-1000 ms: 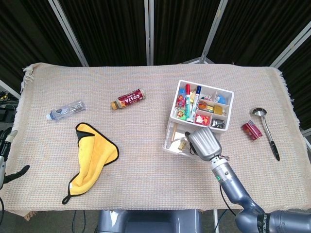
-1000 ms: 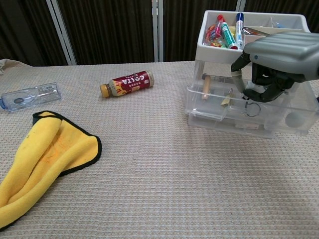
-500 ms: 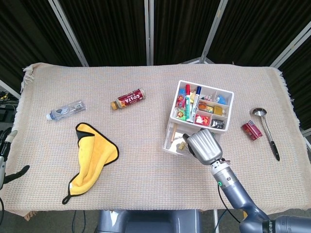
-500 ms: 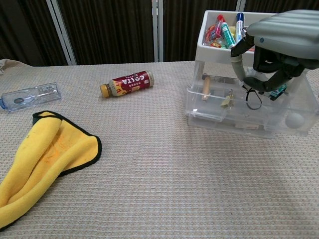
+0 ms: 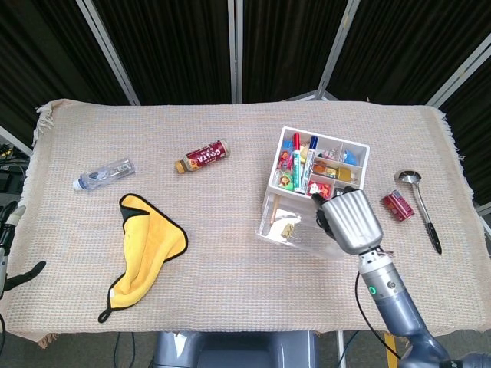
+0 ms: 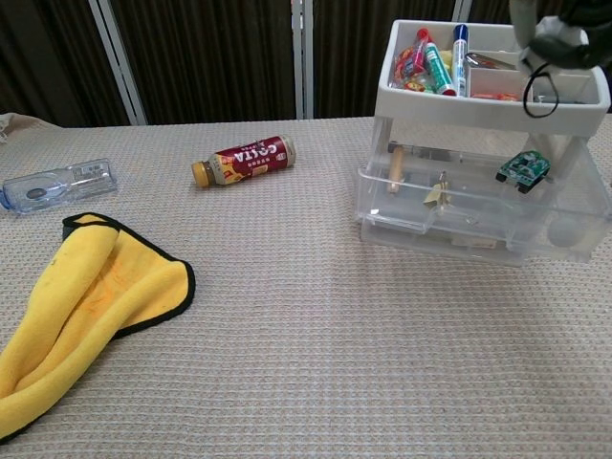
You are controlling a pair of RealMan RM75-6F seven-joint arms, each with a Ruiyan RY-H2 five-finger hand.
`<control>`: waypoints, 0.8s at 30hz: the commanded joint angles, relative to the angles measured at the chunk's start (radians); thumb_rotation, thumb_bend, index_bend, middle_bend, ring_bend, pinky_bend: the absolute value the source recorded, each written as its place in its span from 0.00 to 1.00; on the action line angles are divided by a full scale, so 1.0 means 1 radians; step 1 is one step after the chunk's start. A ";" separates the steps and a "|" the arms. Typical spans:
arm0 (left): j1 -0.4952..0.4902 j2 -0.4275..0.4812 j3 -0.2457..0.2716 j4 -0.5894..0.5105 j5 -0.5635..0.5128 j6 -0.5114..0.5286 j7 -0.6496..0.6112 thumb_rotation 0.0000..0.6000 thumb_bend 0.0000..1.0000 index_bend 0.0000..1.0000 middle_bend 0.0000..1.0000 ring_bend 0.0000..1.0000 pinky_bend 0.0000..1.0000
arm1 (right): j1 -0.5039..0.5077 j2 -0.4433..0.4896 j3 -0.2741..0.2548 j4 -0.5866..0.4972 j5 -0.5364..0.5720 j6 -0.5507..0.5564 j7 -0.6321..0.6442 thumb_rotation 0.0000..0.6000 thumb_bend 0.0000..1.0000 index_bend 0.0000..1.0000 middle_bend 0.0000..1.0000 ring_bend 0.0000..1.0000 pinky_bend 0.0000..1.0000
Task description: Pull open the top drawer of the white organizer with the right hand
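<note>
The white organizer stands right of centre, its top tray full of markers and small items. Its clear top drawer sticks out toward me, showing a wooden stick, a small green board and a white ball. My right hand hovers above the organizer's front right corner, off the drawer, fingers curled in. A thin black loop dangles under it. My left hand is at the left table edge with its fingers apart, holding nothing.
A Costa bottle and a clear plastic bottle lie left of the organizer. In front of them is a yellow cloth. A red can and a ladle lie to the right.
My right hand has lifted the black loop out of the drawer and risen up and to the right, above the organizer. The drawer stays pulled out. The left hand is still.
</note>
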 commanded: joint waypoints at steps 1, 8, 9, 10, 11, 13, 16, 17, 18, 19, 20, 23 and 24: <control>0.001 0.000 0.001 0.000 0.002 0.001 0.001 1.00 0.08 0.00 0.00 0.00 0.00 | -0.038 0.059 0.029 0.005 0.011 0.041 0.053 1.00 0.40 0.60 1.00 1.00 0.68; 0.001 -0.001 0.002 -0.005 0.004 0.003 0.010 1.00 0.08 0.00 0.00 0.00 0.00 | -0.117 0.132 0.054 0.123 0.090 0.073 0.224 1.00 0.40 0.60 1.00 1.00 0.68; 0.002 -0.001 0.002 -0.006 0.005 0.003 0.012 1.00 0.08 0.00 0.00 0.00 0.00 | -0.132 0.138 0.048 0.164 0.108 0.062 0.262 1.00 0.40 0.60 1.00 1.00 0.68; 0.002 -0.001 0.002 -0.007 0.005 0.003 0.014 1.00 0.08 0.00 0.00 0.00 0.00 | -0.140 0.138 0.044 0.193 0.116 0.053 0.288 1.00 0.40 0.60 1.00 1.00 0.68; 0.002 -0.001 0.002 -0.007 0.004 0.003 0.015 1.00 0.08 0.00 0.00 0.00 0.00 | -0.145 0.136 0.041 0.211 0.120 0.047 0.303 1.00 0.40 0.60 1.00 1.00 0.68; 0.001 -0.002 0.002 -0.008 0.004 0.002 0.018 1.00 0.08 0.00 0.00 0.00 0.00 | -0.159 0.129 0.035 0.253 0.136 0.033 0.345 1.00 0.40 0.60 1.00 1.00 0.68; -0.001 -0.004 0.004 -0.009 0.004 -0.003 0.027 1.00 0.08 0.00 0.00 0.00 0.00 | -0.185 0.103 0.020 0.342 0.164 -0.001 0.430 1.00 0.40 0.60 1.00 1.00 0.68; -0.001 -0.005 0.004 -0.010 0.004 -0.005 0.029 1.00 0.08 0.00 0.00 0.00 0.00 | -0.193 0.092 0.015 0.373 0.165 -0.013 0.458 1.00 0.40 0.60 1.00 1.00 0.68; -0.002 -0.005 0.004 -0.011 0.004 -0.007 0.030 1.00 0.08 0.00 0.00 0.00 0.00 | -0.197 0.084 0.012 0.394 0.166 -0.022 0.477 1.00 0.40 0.60 1.00 1.00 0.68; -0.002 -0.005 0.004 -0.011 0.003 -0.008 0.032 1.00 0.08 0.00 0.00 0.00 0.00 | -0.205 0.072 0.005 0.418 0.171 -0.031 0.494 1.00 0.40 0.59 1.00 1.00 0.68; -0.003 -0.005 0.004 -0.012 0.002 -0.009 0.034 1.00 0.08 0.00 0.00 0.00 0.00 | -0.210 0.061 0.002 0.440 0.169 -0.034 0.511 1.00 0.40 0.59 1.00 1.00 0.68; -0.003 -0.006 0.004 -0.013 0.000 -0.010 0.037 1.00 0.08 0.00 0.00 0.00 0.00 | -0.225 0.028 -0.008 0.497 0.157 -0.047 0.564 1.00 0.39 0.59 1.00 1.00 0.68; -0.003 -0.006 0.004 -0.013 0.001 -0.011 0.038 1.00 0.08 0.00 0.00 0.00 0.00 | -0.229 0.020 -0.010 0.510 0.154 -0.050 0.576 1.00 0.39 0.59 1.00 1.00 0.68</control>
